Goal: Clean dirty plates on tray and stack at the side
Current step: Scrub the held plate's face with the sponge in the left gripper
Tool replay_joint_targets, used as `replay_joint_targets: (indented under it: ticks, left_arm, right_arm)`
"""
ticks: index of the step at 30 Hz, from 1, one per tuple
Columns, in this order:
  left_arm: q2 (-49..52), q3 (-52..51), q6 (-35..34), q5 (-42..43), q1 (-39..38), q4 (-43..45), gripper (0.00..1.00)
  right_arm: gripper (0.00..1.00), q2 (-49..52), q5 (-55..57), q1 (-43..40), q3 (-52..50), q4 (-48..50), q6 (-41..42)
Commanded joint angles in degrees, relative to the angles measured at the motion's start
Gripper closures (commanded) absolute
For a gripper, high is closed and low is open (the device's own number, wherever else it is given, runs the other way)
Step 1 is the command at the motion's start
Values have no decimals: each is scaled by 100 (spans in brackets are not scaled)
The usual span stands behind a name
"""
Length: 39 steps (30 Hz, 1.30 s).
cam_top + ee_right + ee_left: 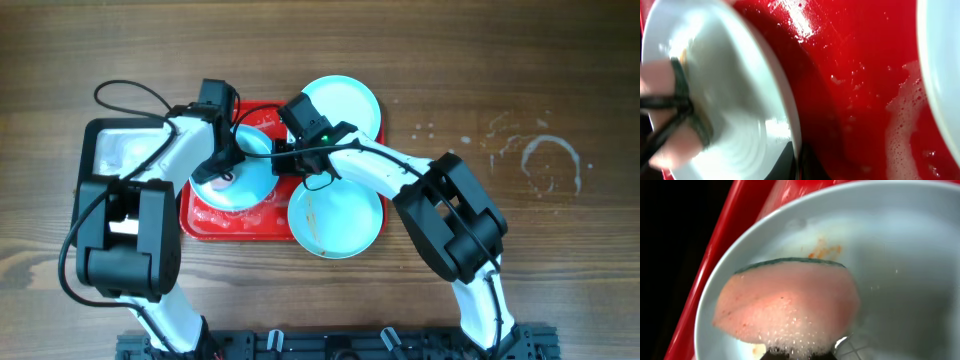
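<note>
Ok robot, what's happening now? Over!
Left jaws shut on sponge, pressed on smeared plate. Right jaws pinch its rim. Two more plates nearby, nothing blocking.

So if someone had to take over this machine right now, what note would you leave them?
Left end effector: shut on a soapy sponge, pressed against the scrubbed plate.
Right end effector: shut on that plate's rim, holding it tilted over the red tray.
Far plate and near plate overlap the tray's right edge.
Done: nothing stacked yet; orange smear on the scrubbed plate, brown streak on the near one.
Left: finish scrubbing, clean the rest, stack beside the tray.
</note>
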Motion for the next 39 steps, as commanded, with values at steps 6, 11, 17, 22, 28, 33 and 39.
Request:
replay_joint_targets:
  ticks: [6, 11, 17, 22, 28, 33, 39]
  left_arm:
    - [424, -151, -225, 1506, 472, -1314, 96]
    - [424, -151, 776, 1891, 577, -1784, 96]
    - [424, -151, 1458, 2830, 560, -1108, 96]
    - [424, -162, 1434, 2804, 546, 496, 96]
    - [424, -160, 1370, 2800, 466, 1947, 96]
    - [424, -160, 789, 1565, 389, 2382, 96]
    - [424, -155, 649, 411, 387, 1276, 96]
  right_arm:
    - [96, 223, 74, -20, -44, -118, -61]
    - [96, 223, 72, -20, -44, -120, -61]
    - [96, 223, 74, -20, -44, -107, -61]
    - [96, 223, 74, -20, -44, -120, -61]
    - [96, 223, 76, -20, -44, -120, -63]
    - [96, 223, 76, -17, -44, -120, -63]
    - [96, 223, 74, -17, -44, -118, -63]
